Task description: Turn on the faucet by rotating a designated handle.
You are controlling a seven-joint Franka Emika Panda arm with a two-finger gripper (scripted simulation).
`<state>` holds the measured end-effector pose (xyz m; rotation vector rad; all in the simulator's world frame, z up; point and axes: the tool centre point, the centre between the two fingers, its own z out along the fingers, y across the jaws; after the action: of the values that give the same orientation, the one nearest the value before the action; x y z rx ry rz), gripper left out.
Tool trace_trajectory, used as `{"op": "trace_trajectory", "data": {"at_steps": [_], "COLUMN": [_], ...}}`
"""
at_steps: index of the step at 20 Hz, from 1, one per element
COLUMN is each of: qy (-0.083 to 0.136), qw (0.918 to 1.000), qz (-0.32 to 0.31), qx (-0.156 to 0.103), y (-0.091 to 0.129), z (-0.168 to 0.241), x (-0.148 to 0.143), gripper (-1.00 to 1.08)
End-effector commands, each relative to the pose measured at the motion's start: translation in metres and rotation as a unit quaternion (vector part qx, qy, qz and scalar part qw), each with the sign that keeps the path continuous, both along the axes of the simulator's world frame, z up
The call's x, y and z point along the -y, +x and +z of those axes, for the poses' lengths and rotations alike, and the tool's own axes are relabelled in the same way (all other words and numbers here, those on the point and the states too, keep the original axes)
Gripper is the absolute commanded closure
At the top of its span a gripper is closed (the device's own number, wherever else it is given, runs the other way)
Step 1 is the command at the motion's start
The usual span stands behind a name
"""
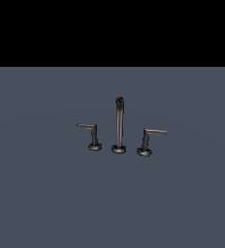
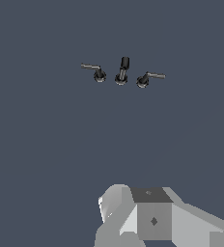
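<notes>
On the grey floor in the exterior view, your faucet [image 1: 119,127] stands near the middle of the scene as three separate dark metal pieces in a row. Its tall straight spout post [image 1: 119,123] is in the centre. The handle [image 1: 89,134], the thinner L-shaped lever on the narrower round base, stands at the exterior view's left, its horizontal arm pointing away from the post. The bigger lever [image 1: 149,140] on the wider base stands at the exterior view's right and slightly nearer, its arm also pointing outward. None of the three pieces touches another, and you see no arm in this view.

From the wrist view, you look down on the same set far ahead: the handle [image 2: 94,71], the spout post [image 2: 123,70] and the bigger lever [image 2: 147,79]. Pale grey blocks of the gripper [image 2: 143,217] fill the near edge, well apart from the faucet. Its fingers are out of sight, so you cannot tell whether it is open or closed.
</notes>
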<state>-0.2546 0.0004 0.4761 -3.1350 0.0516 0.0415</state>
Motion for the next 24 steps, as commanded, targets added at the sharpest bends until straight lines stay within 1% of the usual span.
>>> {"op": "trace_trajectory", "data": {"at_steps": [1, 8, 15, 20, 24], "qy": [0.0, 0.0, -0.001, -0.001, -0.002], "qw": [1.0, 0.9999, 0.9986, 0.9951, 0.9898], "qz": [0.0, -0.013, -0.054, -0.099, -0.142], "qx": [0.0, 0.0, 0.0, 0.0, 0.001], "y": [0.0, 0.002, 0.008, 0.016, 0.025], "z": [0.0, -0.006, -0.024, -0.044, -0.063], "x": [0.0, -0.005, -0.019, -0.035, -0.049], "gripper": [1.08, 1.08, 1.08, 1.08, 1.08]}}
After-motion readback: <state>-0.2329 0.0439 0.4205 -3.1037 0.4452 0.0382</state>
